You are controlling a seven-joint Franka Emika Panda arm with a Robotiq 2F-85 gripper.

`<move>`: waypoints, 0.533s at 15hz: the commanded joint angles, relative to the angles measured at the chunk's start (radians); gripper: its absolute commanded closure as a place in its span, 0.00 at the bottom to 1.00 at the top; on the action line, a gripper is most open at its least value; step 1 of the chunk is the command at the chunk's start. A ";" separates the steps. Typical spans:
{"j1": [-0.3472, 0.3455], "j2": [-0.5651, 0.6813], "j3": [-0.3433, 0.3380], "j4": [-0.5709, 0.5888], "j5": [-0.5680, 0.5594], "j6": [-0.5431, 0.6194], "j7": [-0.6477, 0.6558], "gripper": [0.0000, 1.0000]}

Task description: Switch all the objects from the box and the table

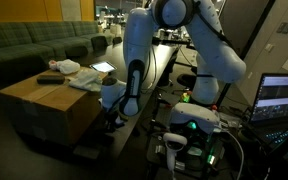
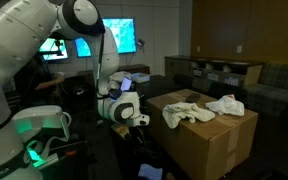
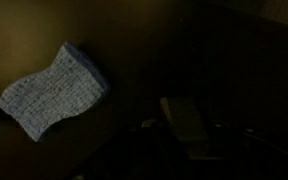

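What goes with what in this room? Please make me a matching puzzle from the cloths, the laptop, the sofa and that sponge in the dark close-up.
Things:
1. cloths
2. laptop
3. sofa
4. sponge

Descriptions:
A. green, behind everything else
B. screen lit
C. bluish, with a wavy outline
D. lying on top of the cardboard box

Pairs: 1-D, 2-B, 3-A, 4-C
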 commanded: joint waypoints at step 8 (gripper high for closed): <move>0.057 0.032 -0.072 0.032 0.093 0.026 0.029 0.15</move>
